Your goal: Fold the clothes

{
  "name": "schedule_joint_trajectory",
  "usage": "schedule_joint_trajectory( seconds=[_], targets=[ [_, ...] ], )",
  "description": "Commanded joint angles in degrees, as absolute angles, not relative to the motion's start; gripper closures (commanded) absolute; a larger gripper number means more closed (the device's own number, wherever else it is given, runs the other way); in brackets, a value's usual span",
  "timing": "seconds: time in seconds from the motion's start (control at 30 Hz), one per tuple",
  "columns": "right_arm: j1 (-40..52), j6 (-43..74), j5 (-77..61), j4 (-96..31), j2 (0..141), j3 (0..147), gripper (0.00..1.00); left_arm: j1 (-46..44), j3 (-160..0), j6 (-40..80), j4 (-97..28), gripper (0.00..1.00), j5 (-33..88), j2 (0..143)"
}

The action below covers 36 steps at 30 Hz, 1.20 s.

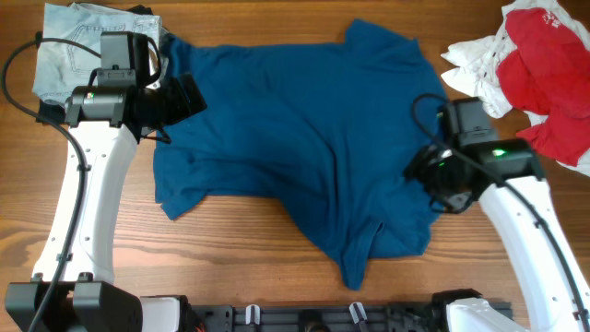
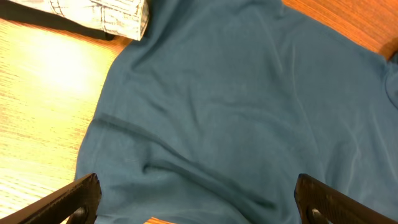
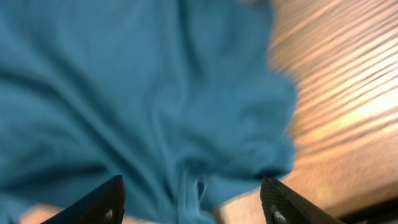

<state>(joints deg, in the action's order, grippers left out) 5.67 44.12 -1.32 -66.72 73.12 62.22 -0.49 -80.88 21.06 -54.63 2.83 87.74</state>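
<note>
Left pincer (image 2: 199, 205) and right pincer (image 3: 193, 202) are wide open, holding nothing, each well above the blue shirt (image 1: 295, 129) spread on the table (image 1: 240, 249). Only the top view shows them reaching in from both sides, and red clothes (image 1: 544, 55) far right.

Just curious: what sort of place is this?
Likely a robotics lab bench for folding laundry: a wooden table, a blue shirt spread between two robot arms, spare clothes heaped nearby.

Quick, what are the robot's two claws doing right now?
Left gripper: open, above the blue shirt, holding nothing.
Right gripper: open, holding nothing.
</note>
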Motion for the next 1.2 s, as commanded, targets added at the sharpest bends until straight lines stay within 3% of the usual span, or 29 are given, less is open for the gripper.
schedule_joint_trajectory(
  seconds=[0.0,0.17,0.4,0.6,0.7,0.87,0.93,1.17],
  targets=[
    [-3.95,37.58,0.60,-64.86,75.31,63.09,0.33,-0.49,-80.51,19.94,-54.41,0.00,2.48,88.14],
    [-13.45,29.85,-7.31,-58.63,81.89,63.09,0.33,-0.49,-80.51,19.94,-54.39,0.00,2.48,88.14],
    [-13.85,30.00,-14.83,-52.45,93.43,63.09,0.34,-0.49,-80.51,19.94,-54.46,0.00,2.48,88.14],
    [-13.85,30.02,-19.81,-50.59,101.12,63.09,0.41,-0.49,-80.51,19.94,-54.46,0.00,2.48,88.14],
    [-13.74,29.98,-19.81,-50.74,102.19,62.83,0.48,-0.49,-80.51,19.94,-54.46,0.00,2.48,88.14],
    [-13.43,28.21,-19.79,-50.68,102.17,62.50,0.76,-0.49,-80.51,19.94,-54.41,0.00,2.48,88.14],
    [-13.04,27.03,-19.81,-50.19,102.17,62.50,0.92,-0.49,-80.51,19.94,-54.41,0.00,2.48,88.14],
    [-6.24,21.47,-19.88,-45.65,98.83,62.67,0.96,-0.49,-80.51,19.94,-54.39,0.00,2.48,88.14]
  ],
)
